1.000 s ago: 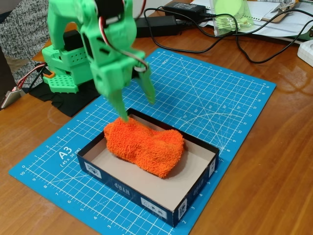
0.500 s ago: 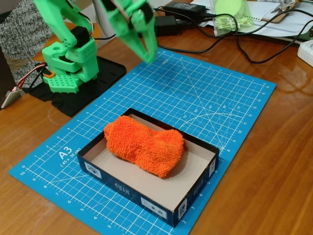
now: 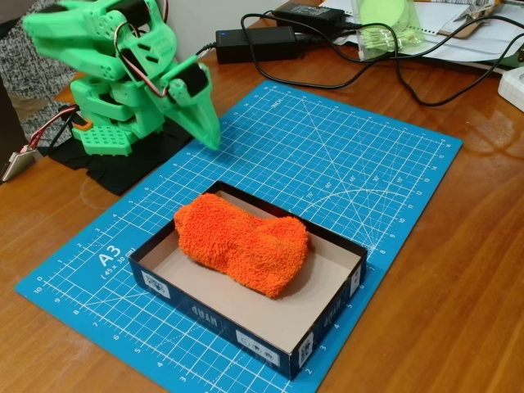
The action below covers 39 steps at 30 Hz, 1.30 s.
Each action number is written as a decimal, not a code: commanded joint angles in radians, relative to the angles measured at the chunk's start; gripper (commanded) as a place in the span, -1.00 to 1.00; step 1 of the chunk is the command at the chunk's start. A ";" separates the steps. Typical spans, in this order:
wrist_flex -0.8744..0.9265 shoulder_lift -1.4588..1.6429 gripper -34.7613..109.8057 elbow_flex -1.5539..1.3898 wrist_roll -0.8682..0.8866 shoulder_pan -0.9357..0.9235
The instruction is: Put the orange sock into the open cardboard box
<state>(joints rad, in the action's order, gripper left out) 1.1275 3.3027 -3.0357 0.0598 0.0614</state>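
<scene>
The orange sock (image 3: 241,241) lies as a lumpy bundle inside the open cardboard box (image 3: 214,316), against its far-left corner, with bare grey-beige floor in front of it. The green arm is folded back over its base at the upper left. Its gripper (image 3: 209,131) points down and to the right above the mat's far-left edge, well clear of the box. The fingers sit together, shut on nothing.
The box sits on a blue A3 cutting mat (image 3: 344,155) on a wooden table. The arm's green base (image 3: 110,123) stands at the mat's left. Black cables and a power adapter (image 3: 258,41) run along the back, with papers and a green pouch (image 3: 385,24) behind.
The arm has lifted away from the sock and swung back to the left, folding over its base. The gripper's fingers have come together. The sock stays in the box.
</scene>
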 commanded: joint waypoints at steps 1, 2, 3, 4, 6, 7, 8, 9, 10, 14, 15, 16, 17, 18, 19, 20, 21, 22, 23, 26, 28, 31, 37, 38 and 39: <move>0.018 0.038 -0.53 -0.018 0.000 0.005; 0.018 0.046 -0.53 -0.021 0.005 -0.008; 0.018 0.048 -0.53 -0.023 0.009 -0.017; 0.018 0.048 -0.53 -0.023 0.011 -0.021; 0.020 0.054 -0.53 -0.025 0.005 -0.018; 0.020 0.055 -0.53 -0.025 0.003 -0.017; 0.021 0.060 -0.53 -0.026 0.000 -0.014; 0.021 0.063 -0.53 -0.028 -0.002 -0.011; 0.021 0.063 -0.53 -0.028 -0.002 -0.011; 0.021 0.060 -0.53 -0.028 0.002 -0.014; 0.021 0.057 -0.53 -0.026 0.003 -0.015; 0.021 0.057 -0.53 -0.026 0.003 -0.014; 0.021 0.055 -0.53 -0.026 0.002 -0.012; 0.021 0.055 -0.53 -0.026 0.000 -0.009; 0.021 0.054 -0.53 -0.026 0.002 -0.009; 0.020 0.052 -0.53 -0.026 0.005 -0.009; 0.020 0.051 -0.53 -0.025 0.005 -0.009; 0.020 0.051 -0.53 -0.025 0.000 -0.006; 0.021 0.057 -0.53 -0.026 -0.003 -0.005; 0.020 0.046 -0.53 -0.023 -0.002 0.002; 0.020 0.041 -0.53 -0.021 -0.006 0.011; 0.018 0.040 -0.53 -0.021 0.002 -0.002; 0.018 0.038 -0.53 -0.021 0.000 0.003; 0.018 0.038 -0.53 -0.021 -0.002 0.005; 0.018 0.038 -0.53 -0.021 -0.002 0.006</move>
<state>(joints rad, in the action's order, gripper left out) 1.1321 3.3395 -3.0588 0.0491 0.0568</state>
